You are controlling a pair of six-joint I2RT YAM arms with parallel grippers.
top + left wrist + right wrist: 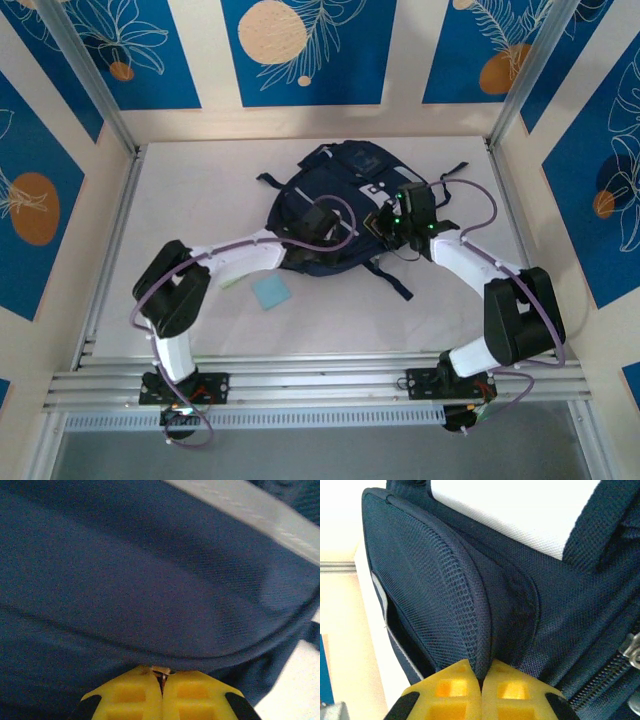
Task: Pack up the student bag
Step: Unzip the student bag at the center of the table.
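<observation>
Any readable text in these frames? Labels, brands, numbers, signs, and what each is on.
No readable text in any view.
student bag: small white patch on its top face, too small to tell if it is printed.
Grey strip on the bag, left wrist view: blurred, no lettering visible.
Blue square sheet: no marks visible.
Wall panels: leaf and circle pattern, no lettering.

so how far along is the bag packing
Early on. Done: nothing looks packed; a light blue square and a pale item beside it lie on the table, outside the student bag. In hand: both jaws are shut on the bag, the left at a seam, the right on the edge of a mesh panel. Left: probably opening it and loading those items.
</observation>
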